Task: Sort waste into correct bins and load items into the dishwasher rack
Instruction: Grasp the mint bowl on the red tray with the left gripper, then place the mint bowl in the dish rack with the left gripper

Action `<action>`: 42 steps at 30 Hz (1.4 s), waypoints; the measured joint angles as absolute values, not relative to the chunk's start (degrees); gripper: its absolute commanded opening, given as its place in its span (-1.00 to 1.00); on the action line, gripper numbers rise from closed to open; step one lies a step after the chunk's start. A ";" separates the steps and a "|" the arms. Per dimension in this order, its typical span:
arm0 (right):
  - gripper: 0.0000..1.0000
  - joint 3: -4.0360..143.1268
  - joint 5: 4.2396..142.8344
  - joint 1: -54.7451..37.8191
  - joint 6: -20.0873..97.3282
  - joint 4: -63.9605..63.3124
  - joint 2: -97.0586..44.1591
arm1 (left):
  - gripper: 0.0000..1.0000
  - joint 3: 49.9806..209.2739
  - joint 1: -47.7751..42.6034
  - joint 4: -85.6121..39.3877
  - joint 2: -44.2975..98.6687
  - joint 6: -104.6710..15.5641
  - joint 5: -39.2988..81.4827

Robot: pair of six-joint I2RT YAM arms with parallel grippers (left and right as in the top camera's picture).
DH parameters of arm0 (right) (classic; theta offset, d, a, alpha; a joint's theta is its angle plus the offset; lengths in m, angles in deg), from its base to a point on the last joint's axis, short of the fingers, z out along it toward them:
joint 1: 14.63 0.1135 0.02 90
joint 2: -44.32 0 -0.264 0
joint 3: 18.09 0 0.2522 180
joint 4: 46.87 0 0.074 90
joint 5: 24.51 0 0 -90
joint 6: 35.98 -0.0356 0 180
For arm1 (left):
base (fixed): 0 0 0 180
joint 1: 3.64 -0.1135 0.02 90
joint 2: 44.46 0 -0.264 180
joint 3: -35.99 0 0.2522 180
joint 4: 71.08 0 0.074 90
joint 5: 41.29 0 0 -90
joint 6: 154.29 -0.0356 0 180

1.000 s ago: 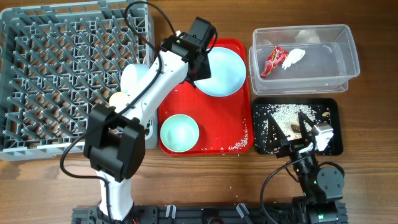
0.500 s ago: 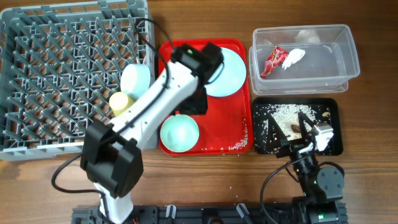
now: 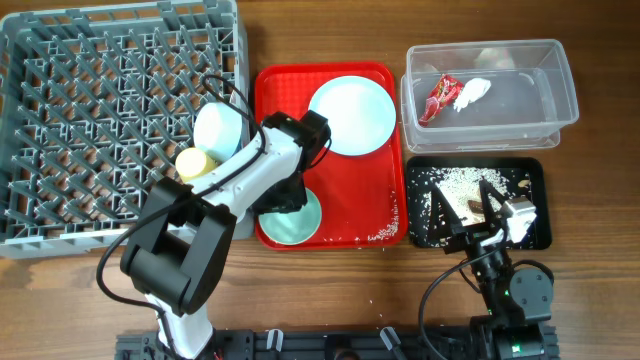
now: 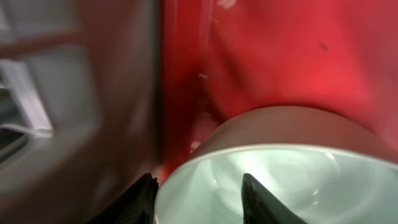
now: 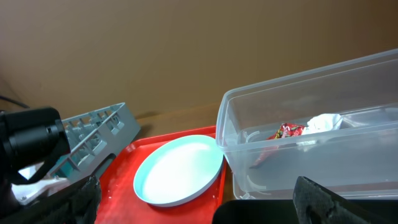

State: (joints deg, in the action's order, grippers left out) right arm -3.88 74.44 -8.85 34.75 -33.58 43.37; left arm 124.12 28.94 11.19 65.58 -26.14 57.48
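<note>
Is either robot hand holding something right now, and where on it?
Nothing is gripped yet. The left gripper straddles the rim of the pale green bowl, jaws apart; the right gripper is open and empty.

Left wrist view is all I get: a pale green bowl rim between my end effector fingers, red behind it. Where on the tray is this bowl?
Observer: The pale green bowl sits in the red tray's near left corner.
Operator: What's in the rack?
Observer: A pale blue bowl and a yellow cup, at the rack's right edge.
Operator: And the plate?
Observer: The pale blue plate lies on the tray's far right part, beside the clear tub.
</note>
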 measured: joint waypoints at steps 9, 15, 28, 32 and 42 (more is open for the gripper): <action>1.00 -3.88 74.44 -8.85 34.75 -33.58 43.37 | -0.92 123.94 30.91 5.90 65.58 -32.28 46.14; 1.00 -3.88 74.44 -8.85 34.77 -33.58 43.37 | -0.92 124.01 30.49 5.88 64.77 -33.37 44.02; 0.99 -3.88 74.44 -8.85 34.75 -33.58 43.39 | -0.92 142.76 17.23 19.78 39.15 -34.53 73.37; 0.99 -3.88 74.44 -8.85 34.75 -33.58 43.39 | -0.92 142.87 14.23 23.45 37.82 -32.91 89.68; 0.99 -3.88 74.44 -8.85 34.75 -33.58 43.39 | -0.92 138.83 11.72 22.45 56.81 -26.88 114.68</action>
State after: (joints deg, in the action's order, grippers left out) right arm -3.88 74.44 -8.85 34.75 -33.58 43.39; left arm 138.83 11.72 22.45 56.81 -26.88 114.68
